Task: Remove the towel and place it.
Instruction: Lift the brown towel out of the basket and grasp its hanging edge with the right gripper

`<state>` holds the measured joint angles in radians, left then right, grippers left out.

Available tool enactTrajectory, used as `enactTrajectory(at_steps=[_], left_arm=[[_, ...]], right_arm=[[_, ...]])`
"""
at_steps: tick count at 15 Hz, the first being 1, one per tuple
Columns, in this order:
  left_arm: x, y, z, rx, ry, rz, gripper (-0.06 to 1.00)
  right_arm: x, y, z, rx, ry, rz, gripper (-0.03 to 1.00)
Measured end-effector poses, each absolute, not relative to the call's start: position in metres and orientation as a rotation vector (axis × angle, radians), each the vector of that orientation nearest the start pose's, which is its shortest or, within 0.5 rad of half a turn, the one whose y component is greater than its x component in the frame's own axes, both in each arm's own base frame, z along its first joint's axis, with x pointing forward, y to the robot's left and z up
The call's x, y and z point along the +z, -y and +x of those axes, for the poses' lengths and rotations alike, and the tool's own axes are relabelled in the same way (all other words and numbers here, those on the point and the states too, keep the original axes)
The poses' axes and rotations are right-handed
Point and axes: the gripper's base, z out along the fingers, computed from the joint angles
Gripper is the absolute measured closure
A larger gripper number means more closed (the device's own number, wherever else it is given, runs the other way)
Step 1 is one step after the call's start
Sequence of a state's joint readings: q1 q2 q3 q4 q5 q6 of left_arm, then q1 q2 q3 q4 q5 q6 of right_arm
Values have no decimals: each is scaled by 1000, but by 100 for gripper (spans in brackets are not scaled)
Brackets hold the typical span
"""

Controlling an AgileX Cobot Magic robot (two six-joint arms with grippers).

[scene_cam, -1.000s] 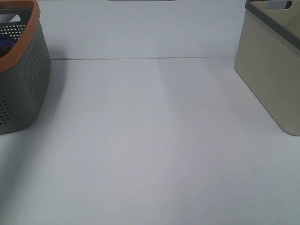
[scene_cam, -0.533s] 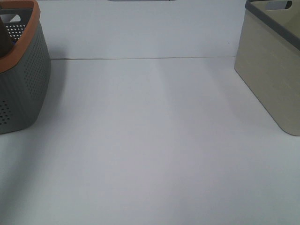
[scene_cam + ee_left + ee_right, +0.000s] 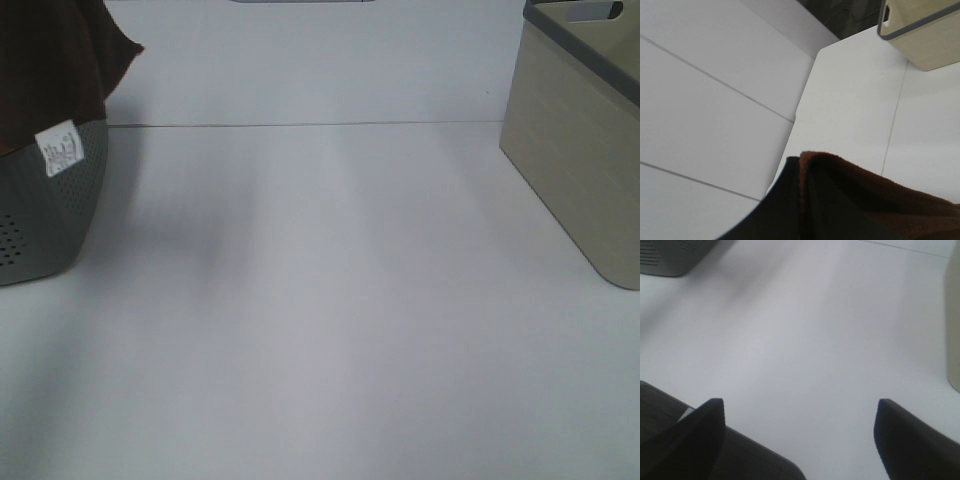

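At the left side of the white table [image 3: 320,320], the towel [image 3: 50,60] is held up over the grey basket [image 3: 55,215] by the left gripper [image 3: 799,172].

Its jaws are pressed together on a fold of the dark reddish-brown cloth, as is shown in the left wrist view, where the pile is bunched against a black finger [image 3: 780,205]. From the high camera the towel is seen hanging from beyond the top of the frame, with its lower edge covering the basket's rim and its white tag [image 3: 60,150] laid against the perforated wall. The right gripper [image 3: 800,412] is spread wide and empty above bare table, well apart from the towel. A beige basket [image 3: 580,170] is stood at the table's right side.
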<state>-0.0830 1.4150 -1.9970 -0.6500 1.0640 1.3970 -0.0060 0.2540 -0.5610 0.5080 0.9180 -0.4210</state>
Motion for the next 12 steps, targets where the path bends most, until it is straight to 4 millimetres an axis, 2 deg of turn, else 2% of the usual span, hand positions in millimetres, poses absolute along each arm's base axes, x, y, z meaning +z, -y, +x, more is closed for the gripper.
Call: enactTrajectory(at_steps=[3,4,6,7,8,9,12], left_arm=[[542,107,264,74,-1257,1380,94],[538,111,267,66,-1257,1393,94],[521,133,286,31,-1261,1441,94],[514,143,293,18,-1260,1457,94],[499,166,307,-11,-1252,1484,94],[494,173,310,-20,-1248,1493,94],[472,210,321,-56,-1226,1533,94]], right_arm=[[320,-45,69,473,-1953,-407,25],[321,-47,73,501,-1949,-402,25],[321,-51,92,573,-1940,-401,25],[321,-51,99,579,-1933,-405,25],[319,-50,111,562,-1930,-416,25],[318,-50,114,553,-1933,-410,25],[315,-46,128,513,-1947,-372,25]])
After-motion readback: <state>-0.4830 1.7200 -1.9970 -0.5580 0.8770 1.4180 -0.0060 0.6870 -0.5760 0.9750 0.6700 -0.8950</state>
